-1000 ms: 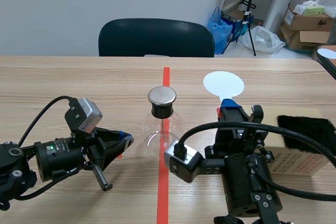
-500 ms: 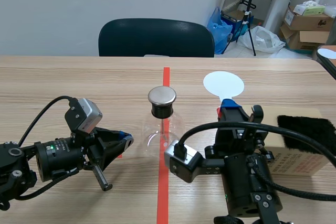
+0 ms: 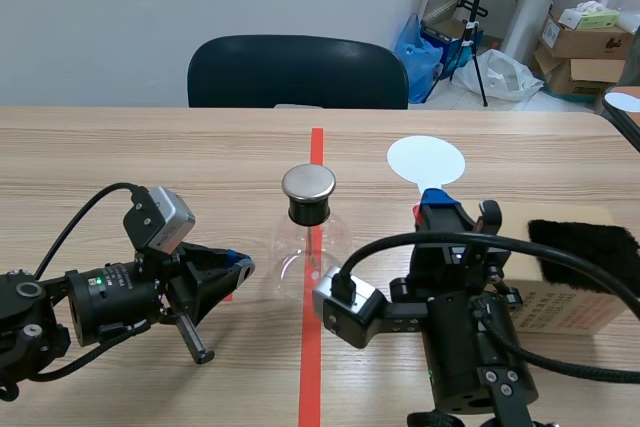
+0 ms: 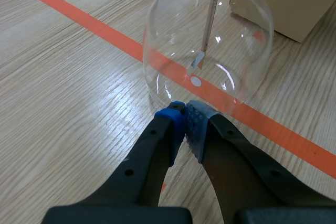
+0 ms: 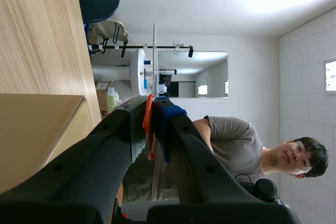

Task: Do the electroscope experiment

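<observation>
The electroscope point(image 3: 308, 232), a clear glass flask with a round metal cap and a thin rod inside, stands on the red tape line at the table's middle. My left gripper point(image 3: 238, 265) lies low on the table just left of it, shut on nothing. In the left wrist view its blue pads meet at the gripper point(image 4: 185, 115) right before the flask point(image 4: 210, 51), whose rod ends in a small foil leaf point(image 4: 197, 62). My right gripper point(image 3: 438, 203) is shut on the red handle of a white disc paddle point(image 3: 426, 159), held right of the flask. The paddle point(image 5: 154, 56) shows face-on in the scene view above the gripper point(image 5: 154, 109).
A cardboard box point(image 3: 560, 297) with a black fur cloth point(image 3: 585, 242) on it sits at the right, beside my right arm. A dark chair point(image 3: 297, 71) stands across the table. A person point(image 5: 236, 140) appears in the right wrist view. Cartons and bags lie behind.
</observation>
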`<act>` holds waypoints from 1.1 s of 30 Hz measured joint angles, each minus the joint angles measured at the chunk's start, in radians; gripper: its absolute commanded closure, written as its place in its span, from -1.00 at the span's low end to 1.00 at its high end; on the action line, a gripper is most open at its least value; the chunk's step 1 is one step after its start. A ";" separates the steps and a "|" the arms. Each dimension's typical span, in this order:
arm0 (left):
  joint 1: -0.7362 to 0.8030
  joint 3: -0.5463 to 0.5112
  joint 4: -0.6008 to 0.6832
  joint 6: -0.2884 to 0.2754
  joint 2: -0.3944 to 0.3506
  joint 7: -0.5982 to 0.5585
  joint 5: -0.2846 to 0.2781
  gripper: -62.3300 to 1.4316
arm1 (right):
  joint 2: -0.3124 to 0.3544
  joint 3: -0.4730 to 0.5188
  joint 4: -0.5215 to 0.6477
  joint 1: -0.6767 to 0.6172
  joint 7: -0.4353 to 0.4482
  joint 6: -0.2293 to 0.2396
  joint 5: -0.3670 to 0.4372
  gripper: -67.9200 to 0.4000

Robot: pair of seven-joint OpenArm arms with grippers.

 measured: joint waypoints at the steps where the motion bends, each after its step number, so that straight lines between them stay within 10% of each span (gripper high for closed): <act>1: 0.000 0.000 0.000 0.000 0.000 0.000 0.000 0.86 | 0.000 0.000 0.000 0.000 0.000 0.000 0.000 0.96; 33: 0.000 0.000 0.000 0.000 0.000 0.000 0.000 0.86 | 0.000 0.000 0.006 0.005 0.418 0.003 0.000 0.96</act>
